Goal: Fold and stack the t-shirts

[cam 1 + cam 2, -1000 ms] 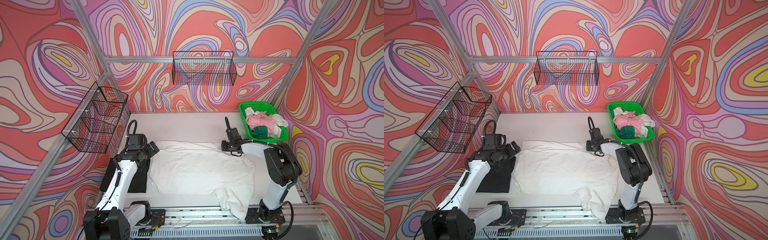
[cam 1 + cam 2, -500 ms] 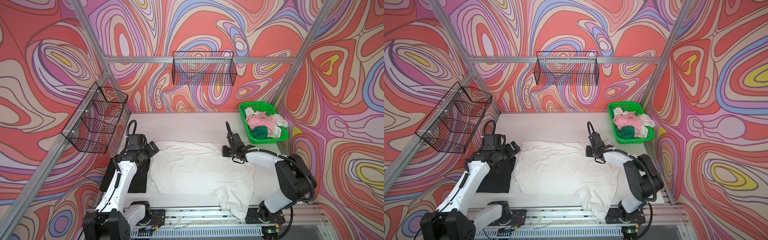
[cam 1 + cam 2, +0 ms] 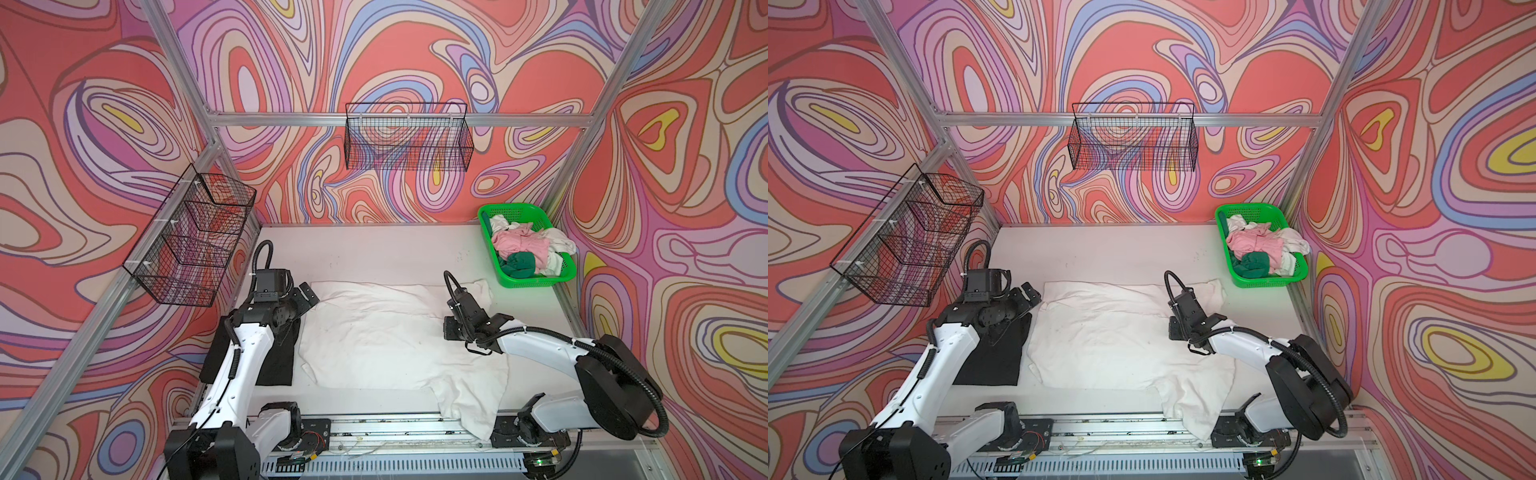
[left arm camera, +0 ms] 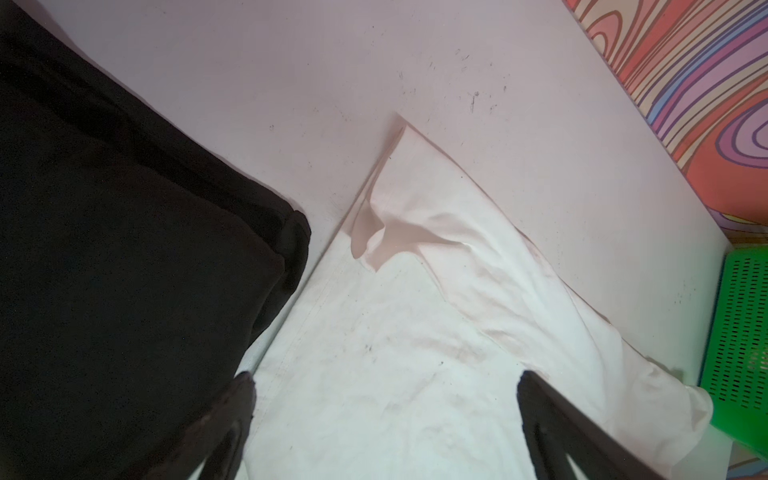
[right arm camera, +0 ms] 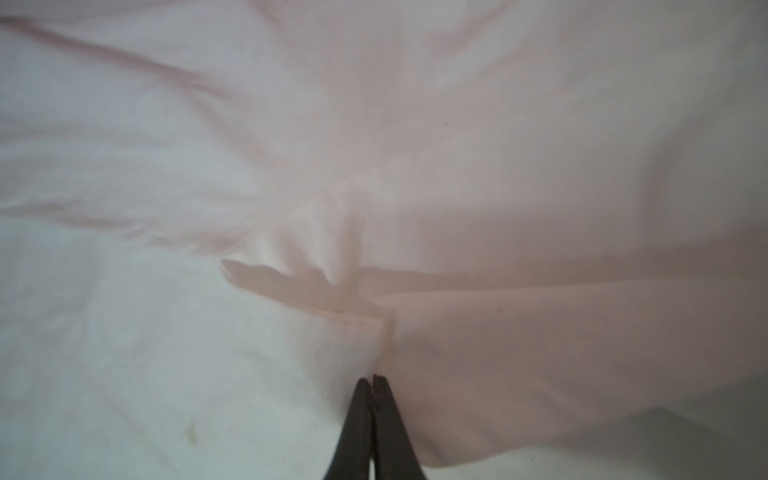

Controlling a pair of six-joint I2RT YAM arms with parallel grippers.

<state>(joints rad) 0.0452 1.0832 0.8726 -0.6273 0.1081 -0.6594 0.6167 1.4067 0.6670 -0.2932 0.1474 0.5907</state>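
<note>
Off-white shirt (image 3: 374, 340) (image 3: 1100, 336) lies spread mid-table (image 3: 374, 249), mostly flat and wrinkled, one front corner draped over the front rail (image 3: 374, 424). Black shirt (image 3: 276, 361) (image 3: 992, 361) lies flat just left of it, edges nearly touching in the left wrist view (image 4: 124, 291); the left arm crosses over it and hides part of it.

Left gripper (image 4: 385, 376) (image 3: 301, 309) has its jaws wide apart and holds nothing, above the off-white shirt's left edge (image 4: 415, 374) next to the black shirt. Right gripper (image 5: 371, 380) is closed, tips pinched together on a raised fold of the off-white shirt (image 5: 166, 332) near its far right part. The right arm lies across the shirt's right side and covers cloth there.

Green basket (image 3: 536, 282) (image 3: 1262, 280) sits at the far right corner of the table, just beyond the shirt's far right corner. It holds a heap: pink shirt (image 3: 519, 245), dark green shirt (image 3: 519, 264), white shirt (image 3: 557, 241).

Wire basket (image 3: 407, 141) hangs on the back wall and wire rack (image 3: 191, 241) on the left wall, both above the table and well apart from the arms
</note>
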